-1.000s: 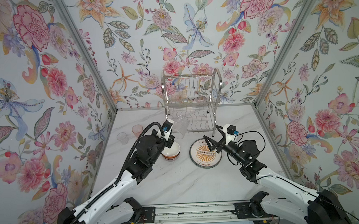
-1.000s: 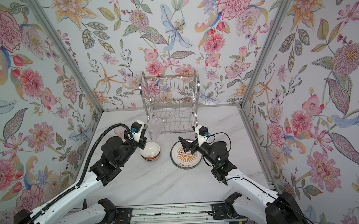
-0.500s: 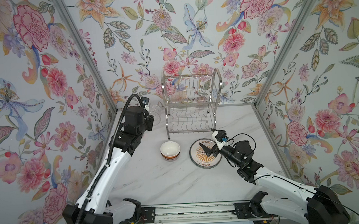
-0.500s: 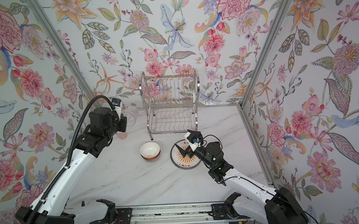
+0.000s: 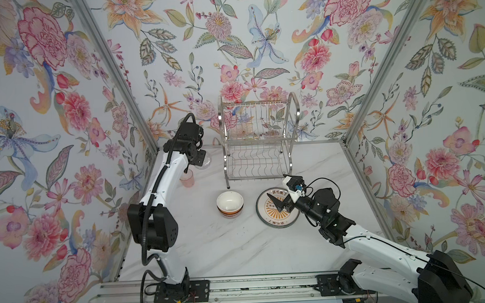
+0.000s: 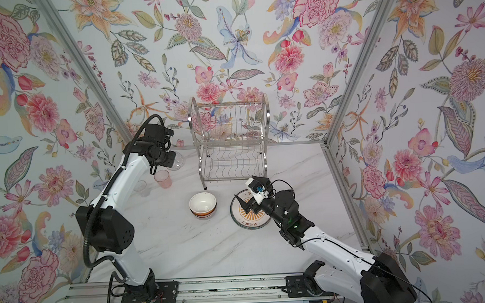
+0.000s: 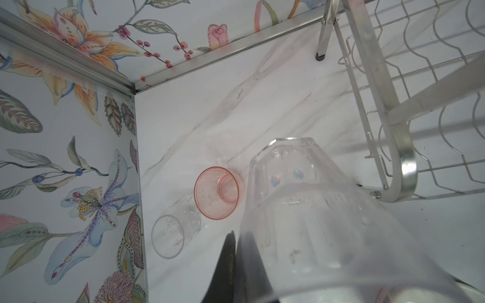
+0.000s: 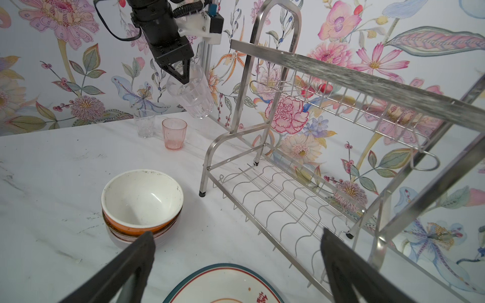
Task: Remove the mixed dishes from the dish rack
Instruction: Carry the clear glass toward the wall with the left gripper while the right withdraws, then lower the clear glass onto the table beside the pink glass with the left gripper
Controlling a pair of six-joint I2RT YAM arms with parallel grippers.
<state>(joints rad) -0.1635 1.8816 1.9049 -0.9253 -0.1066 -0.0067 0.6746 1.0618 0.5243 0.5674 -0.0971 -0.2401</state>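
Glass, clear and faceted (image 8: 193, 91), hangs tilted off the table (image 8: 52, 183), its rim pinched in the left gripper (image 8: 181, 76), beside the shiny steel wire rack (image 8: 354, 77). Below that gripper stand a pink glass (image 8: 174, 133) and a second clear glass (image 8: 144, 123). Stacked bowls (image 8: 141, 199), white inside, orange outside on top, hide how many lie beneath. Right gripper (image 8: 237, 236) hovers spread wide over the teal-rimmed sunburst plate (image 8: 223, 283), arm stretched low.

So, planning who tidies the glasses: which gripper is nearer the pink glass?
Left. The left gripper, shut on a clear glass, hangs above and beside the pink glass. The right gripper stands open over the plate, beyond the bowls.
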